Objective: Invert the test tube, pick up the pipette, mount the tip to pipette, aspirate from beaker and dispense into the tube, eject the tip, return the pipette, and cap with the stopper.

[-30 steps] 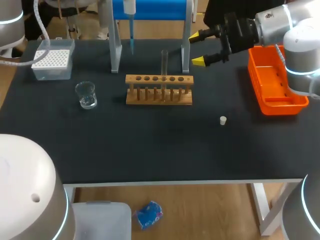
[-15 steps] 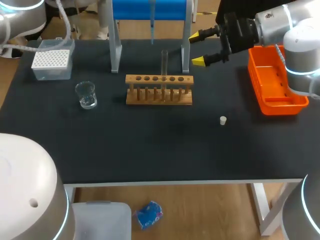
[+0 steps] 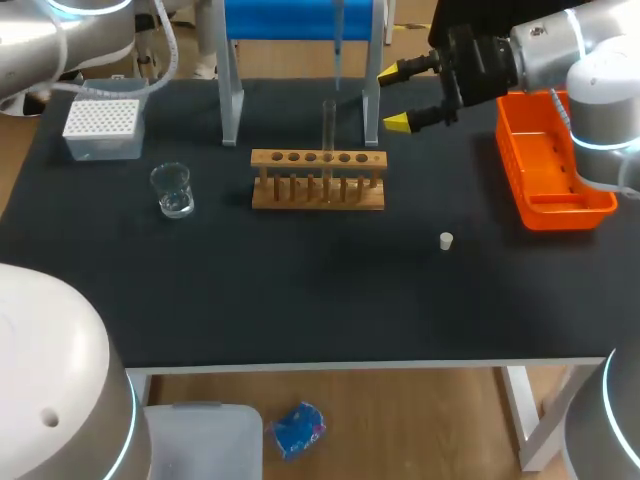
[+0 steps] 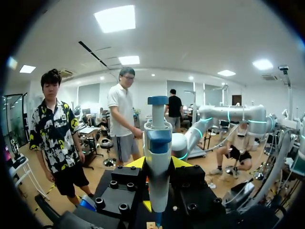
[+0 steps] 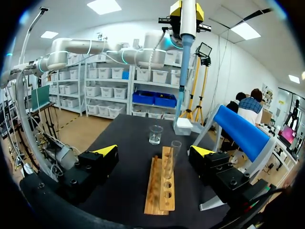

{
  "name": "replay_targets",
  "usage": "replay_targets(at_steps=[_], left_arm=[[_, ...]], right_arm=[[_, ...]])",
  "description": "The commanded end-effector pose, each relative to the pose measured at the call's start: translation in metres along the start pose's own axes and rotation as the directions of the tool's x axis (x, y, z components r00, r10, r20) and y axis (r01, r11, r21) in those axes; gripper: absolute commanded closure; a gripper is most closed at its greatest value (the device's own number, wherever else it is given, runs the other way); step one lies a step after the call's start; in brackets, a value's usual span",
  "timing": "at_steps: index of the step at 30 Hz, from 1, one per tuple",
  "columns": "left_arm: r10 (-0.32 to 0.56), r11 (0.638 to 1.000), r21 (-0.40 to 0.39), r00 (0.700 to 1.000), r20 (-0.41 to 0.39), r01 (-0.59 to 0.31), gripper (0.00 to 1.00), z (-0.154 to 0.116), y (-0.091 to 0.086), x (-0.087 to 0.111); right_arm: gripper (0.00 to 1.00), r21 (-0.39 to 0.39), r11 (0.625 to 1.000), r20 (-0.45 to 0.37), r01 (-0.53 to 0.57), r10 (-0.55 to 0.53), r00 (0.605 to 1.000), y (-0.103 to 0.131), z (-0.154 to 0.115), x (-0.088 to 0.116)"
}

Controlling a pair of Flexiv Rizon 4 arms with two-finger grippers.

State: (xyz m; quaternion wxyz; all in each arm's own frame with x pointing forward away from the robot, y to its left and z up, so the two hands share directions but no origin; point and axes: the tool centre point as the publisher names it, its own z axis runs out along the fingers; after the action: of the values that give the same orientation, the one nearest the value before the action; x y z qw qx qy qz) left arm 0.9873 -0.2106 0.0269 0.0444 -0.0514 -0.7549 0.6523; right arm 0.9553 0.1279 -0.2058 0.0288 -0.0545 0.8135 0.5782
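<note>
Right wrist view, left claw (image 4: pixel 158 163) clamped on one white-and-blue pipette (image 4: pixel 158 138), right claw (image 5: pixel 155 151) spread wide, ahead of it one clear glass test tube (image 5: pixel 174 152) upright in one wooden rack (image 5: pixel 156 193), one small glass beaker (image 5: pixel 155 134) beyond, black counter (image 3: pixel 300 290).

Black table (image 3: pixel 300 290) — rack (image 3: pixel 318 180), beaker (image 3: pixel 173 190), stopper (image 3: pixel 446 240), bin (image 3: pixel 570 212), tip box (image 3: pixel 102 125).

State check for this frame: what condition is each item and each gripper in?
Clear glass test tube: upright in the wooden rack, uncapped.
Small white stopper: loose on the table.
Glass beaker: upright on the table.
Blue-and-white pipette: held aloft by the left gripper.
Right gripper: open, empty.
</note>
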Motion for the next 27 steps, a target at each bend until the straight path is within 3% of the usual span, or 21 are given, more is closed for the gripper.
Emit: replay_targets(at_steps=[1,27], left_arm=[[-0.005,1.000,0.004,1.000,-0.011,0.005,1.00,-0.0019,0.0031,-0.0065],[-0.004,1.000,0.006,1.000,-0.009,0.004,1.00,-0.0035,0.0036,-0.0078]], right_arm=[[0.00,0.001,1.000,0.000,0.000,0.000,1.000,0.0000,-0.0008,0.0006],[0.00,0.001,1.000,0.000,0.000,0.000,1.000,0.0000,-0.0008,0.0006]])
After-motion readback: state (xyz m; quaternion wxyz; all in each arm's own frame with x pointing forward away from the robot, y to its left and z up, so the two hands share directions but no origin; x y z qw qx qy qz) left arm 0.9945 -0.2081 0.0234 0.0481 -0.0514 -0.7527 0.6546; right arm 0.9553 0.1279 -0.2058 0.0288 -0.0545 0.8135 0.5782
